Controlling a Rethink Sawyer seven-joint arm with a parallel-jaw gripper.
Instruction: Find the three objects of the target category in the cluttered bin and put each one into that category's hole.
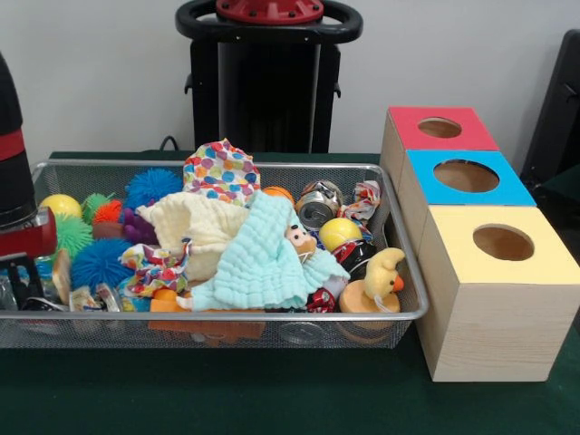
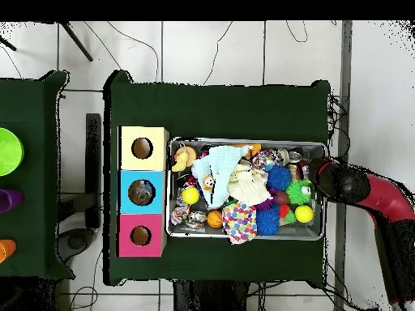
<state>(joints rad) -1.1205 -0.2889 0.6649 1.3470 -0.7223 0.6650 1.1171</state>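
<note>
The gripper sits low in the silver wire-mesh bin, at the end far from the blue-topped wooden box's round hole; jaw state cannot be determined. Risk: cloths conceal crinkly plastic pieces, causing a wrong grasp

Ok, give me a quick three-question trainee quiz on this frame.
1. True or false: the blue box stands between the red box and the yellow box.
2. The arm is over which end of the bin? A: beside the boxes. B: away from the boxes.
3. Which toy sits in the bin corner nearest the yellow box?
Key: 1 true; 2 B; 3 the duck.
</note>
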